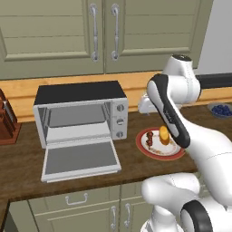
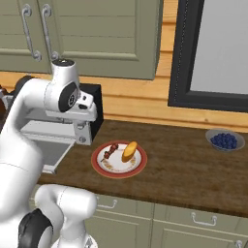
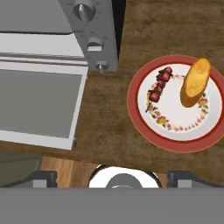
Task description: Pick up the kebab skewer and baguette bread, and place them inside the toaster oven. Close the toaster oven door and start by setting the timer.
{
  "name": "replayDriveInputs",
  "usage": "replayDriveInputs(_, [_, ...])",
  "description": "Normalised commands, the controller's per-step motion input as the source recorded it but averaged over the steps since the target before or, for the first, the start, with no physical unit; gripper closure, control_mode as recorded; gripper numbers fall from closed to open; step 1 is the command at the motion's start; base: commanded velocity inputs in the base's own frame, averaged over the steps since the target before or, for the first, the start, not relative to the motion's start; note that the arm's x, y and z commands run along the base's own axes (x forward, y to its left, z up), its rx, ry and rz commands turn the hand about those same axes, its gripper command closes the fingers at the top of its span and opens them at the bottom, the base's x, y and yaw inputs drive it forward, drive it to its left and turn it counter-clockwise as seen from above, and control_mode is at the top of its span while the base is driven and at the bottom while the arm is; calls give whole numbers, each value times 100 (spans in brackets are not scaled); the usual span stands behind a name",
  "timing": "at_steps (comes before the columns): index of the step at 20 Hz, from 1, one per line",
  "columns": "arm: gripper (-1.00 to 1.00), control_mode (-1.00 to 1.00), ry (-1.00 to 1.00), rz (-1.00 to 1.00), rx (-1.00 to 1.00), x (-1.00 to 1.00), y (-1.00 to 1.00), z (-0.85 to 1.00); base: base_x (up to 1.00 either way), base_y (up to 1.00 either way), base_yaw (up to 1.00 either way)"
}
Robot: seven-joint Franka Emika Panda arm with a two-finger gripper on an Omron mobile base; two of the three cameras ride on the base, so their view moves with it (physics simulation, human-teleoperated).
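The gripper (image 3: 112,177) is wide open and holds nothing; the right base view shows a blueberry bowl (image 2: 224,140) on the tabletop (image 2: 184,164).

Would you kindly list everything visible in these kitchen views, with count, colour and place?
boxy silver-grey toaster oven: one, black top, on the counter's left
toaster oven door: one, silver-framed glass, dropped open
red-rimmed white plate: one, right of the oven
kebab skewer: one, dark red chunks, on the plate
baguette bread: one, golden-orange, on the plate beside the skewer
bowl of blueberries: one, blue, far right of the counter
dark wooden counter: one, brown
cabinet doors: several, olive-green, above and below the counter
gripper: one, dark-tipped, open above the counter
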Motion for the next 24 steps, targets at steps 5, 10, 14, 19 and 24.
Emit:
replayDriveInputs(5, [-100, -100, -13, -3, 4, 15, 100, -46, 0, 0, 0])
replayDriveInputs(10, [-100, -100, -35, -11, 1, 30, 100, -8, 0, 0, 0])
replayDriveInputs(14, [-100, -100, -18, -12, -1, 52, 100, -2, 0, 0, 0])
replayDriveInputs(19, [-100, -100, -7, -15, -5, 66, 100, -2, 0, 0, 0])
replayDriveInputs(24, [-100, -100, -10, -8, -13, 55, 91, -9, 0, 0, 0])
